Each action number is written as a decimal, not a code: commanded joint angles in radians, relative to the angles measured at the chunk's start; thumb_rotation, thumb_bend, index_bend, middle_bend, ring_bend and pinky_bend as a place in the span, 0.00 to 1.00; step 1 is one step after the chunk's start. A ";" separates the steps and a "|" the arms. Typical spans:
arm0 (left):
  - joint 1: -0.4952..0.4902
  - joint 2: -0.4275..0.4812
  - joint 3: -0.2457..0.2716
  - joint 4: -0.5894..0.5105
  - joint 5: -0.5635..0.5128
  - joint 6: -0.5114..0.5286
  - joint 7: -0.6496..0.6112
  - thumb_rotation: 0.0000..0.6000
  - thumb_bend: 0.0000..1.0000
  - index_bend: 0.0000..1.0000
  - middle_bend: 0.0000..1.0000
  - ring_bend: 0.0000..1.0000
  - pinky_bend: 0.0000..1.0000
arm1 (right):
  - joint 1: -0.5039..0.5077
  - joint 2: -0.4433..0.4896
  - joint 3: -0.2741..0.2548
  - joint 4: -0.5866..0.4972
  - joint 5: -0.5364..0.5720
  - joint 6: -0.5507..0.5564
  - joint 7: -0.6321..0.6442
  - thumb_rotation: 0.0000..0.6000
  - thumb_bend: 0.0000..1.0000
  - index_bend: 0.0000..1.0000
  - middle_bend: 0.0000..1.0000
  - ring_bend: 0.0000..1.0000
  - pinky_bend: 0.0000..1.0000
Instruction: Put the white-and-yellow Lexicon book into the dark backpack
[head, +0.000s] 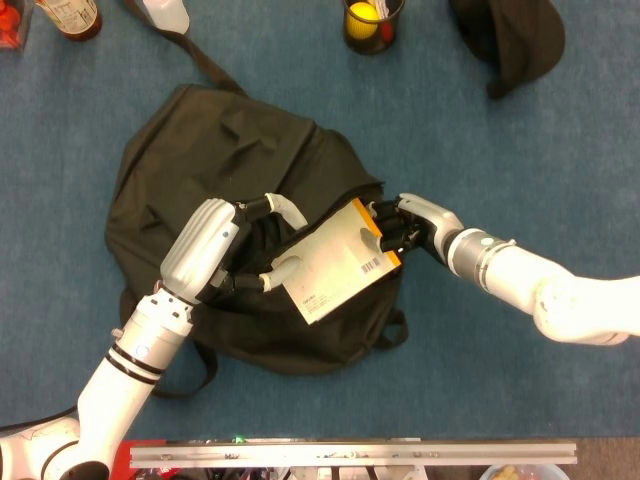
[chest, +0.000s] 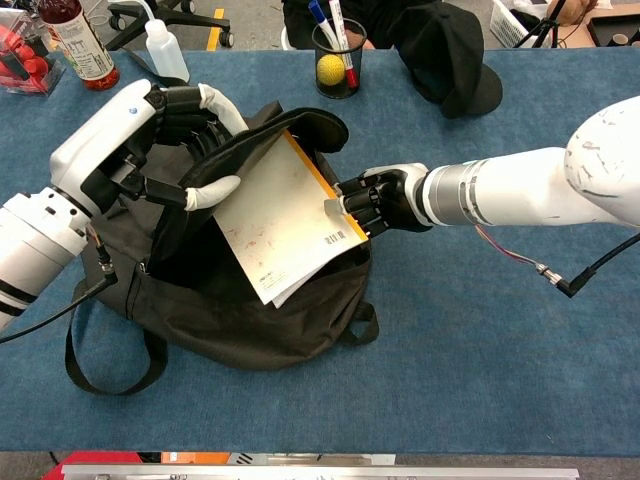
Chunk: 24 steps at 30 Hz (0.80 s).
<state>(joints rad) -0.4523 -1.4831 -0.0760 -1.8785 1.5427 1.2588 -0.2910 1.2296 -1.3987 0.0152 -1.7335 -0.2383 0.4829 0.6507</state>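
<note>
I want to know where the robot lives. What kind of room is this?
Probably an office or lab. A blue-covered table holds a pen cup with markers. Behind it, on the floor, are office-chair wheels. A robot hand pushes a book into a backpack.

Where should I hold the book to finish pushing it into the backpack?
Keep to the outer corner of the book by the yellow spine, from the right, where the right hand grips it. The far end sits inside the backpack mouth, which the left hand holds open.
</note>
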 joint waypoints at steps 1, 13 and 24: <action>0.002 0.006 0.006 -0.016 0.006 0.000 0.001 1.00 0.27 0.44 0.51 0.54 0.59 | 0.001 -0.016 0.011 0.012 0.036 0.019 -0.029 1.00 0.48 0.91 0.72 0.64 0.69; -0.009 -0.011 0.015 -0.087 0.011 -0.019 0.046 1.00 0.27 0.43 0.51 0.54 0.59 | -0.036 -0.032 0.086 0.005 0.069 0.025 -0.074 1.00 0.48 0.91 0.72 0.64 0.69; -0.012 -0.021 0.004 -0.092 -0.025 -0.031 0.063 1.00 0.27 0.43 0.51 0.54 0.59 | -0.077 -0.062 0.124 0.010 0.046 -0.006 -0.124 1.00 0.48 0.76 0.59 0.51 0.61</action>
<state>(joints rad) -0.4644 -1.5042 -0.0700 -1.9713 1.5201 1.2289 -0.2273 1.1640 -1.4585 0.1308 -1.7251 -0.1774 0.4936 0.5319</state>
